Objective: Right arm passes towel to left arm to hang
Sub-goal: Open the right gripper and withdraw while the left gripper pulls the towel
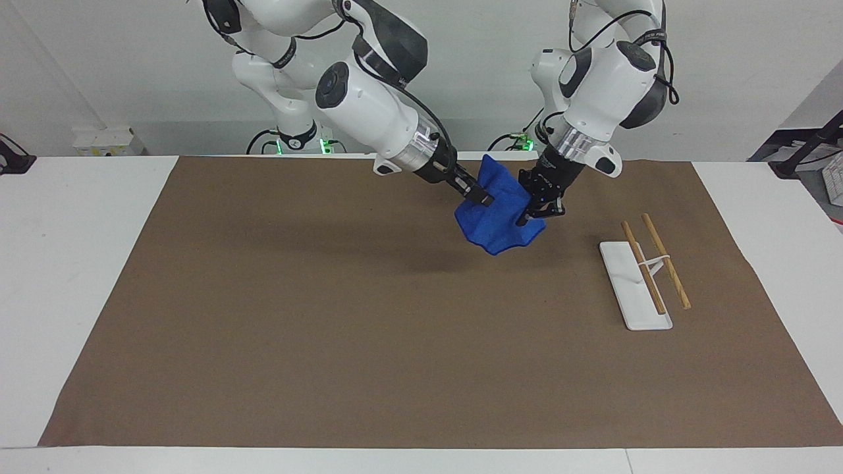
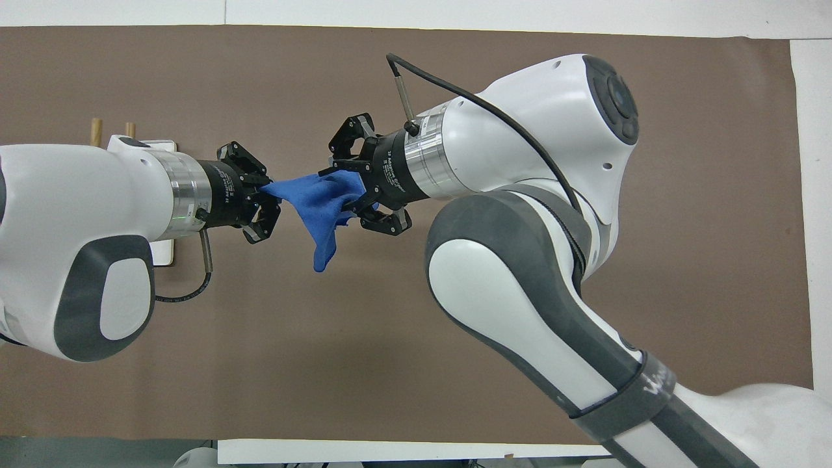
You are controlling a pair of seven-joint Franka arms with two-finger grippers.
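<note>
Towel (image 1: 495, 222) held aloft over the brown mat (image 1: 329, 316), stretched between both grippers. Right gripper (image 1: 479, 194) is releasing one corner; left gripper (image 1: 535, 212) is clamped on the other. Rack (image 1: 642, 276) sits toward the left arm's end, so the left arm is nearer.
</note>
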